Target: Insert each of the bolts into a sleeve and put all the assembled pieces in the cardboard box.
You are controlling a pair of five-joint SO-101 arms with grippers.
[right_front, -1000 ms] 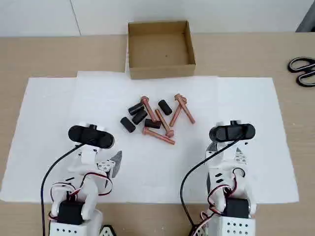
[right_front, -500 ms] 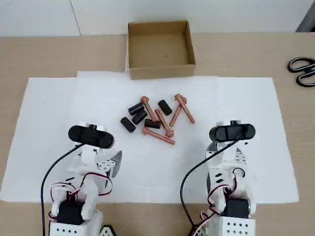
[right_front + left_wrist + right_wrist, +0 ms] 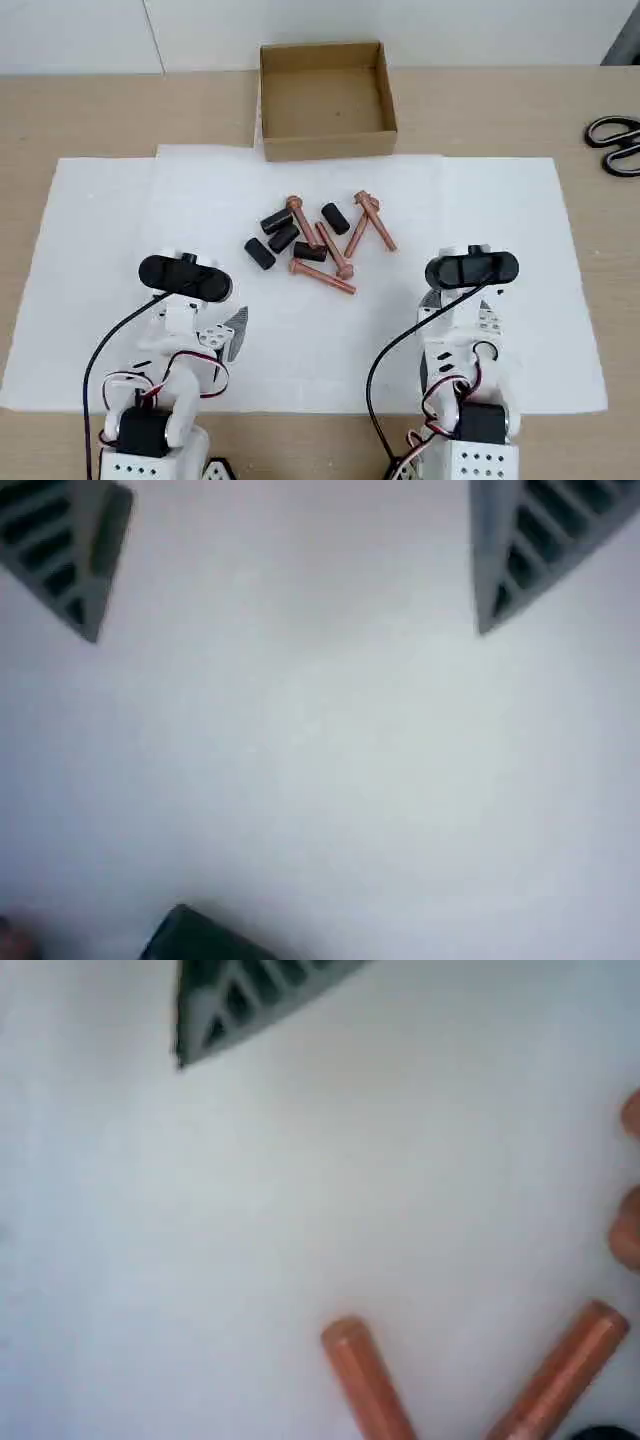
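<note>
The main risk, as I judge it, is the heap: the copper bolts (image 3: 340, 235) lie crossed over one another and touch some of the black sleeves (image 3: 283, 236). A grab at one piece could nudge or roll its neighbours, or lift a bolt askew so it will not line up with a sleeve. The loose paper sheet (image 3: 100, 250) on the tabletop (image 3: 100, 110) might also slip. The heap sits mid-sheet, between the arms and the empty cardboard box (image 3: 330, 145). The left pincer (image 3: 285, 630) is spread wide over bare paper, empty, with one sleeve just ahead of it. The right pincer (image 3: 478, 312) hangs near the closest bolt ends; I cannot tell how far it is spread.
</note>
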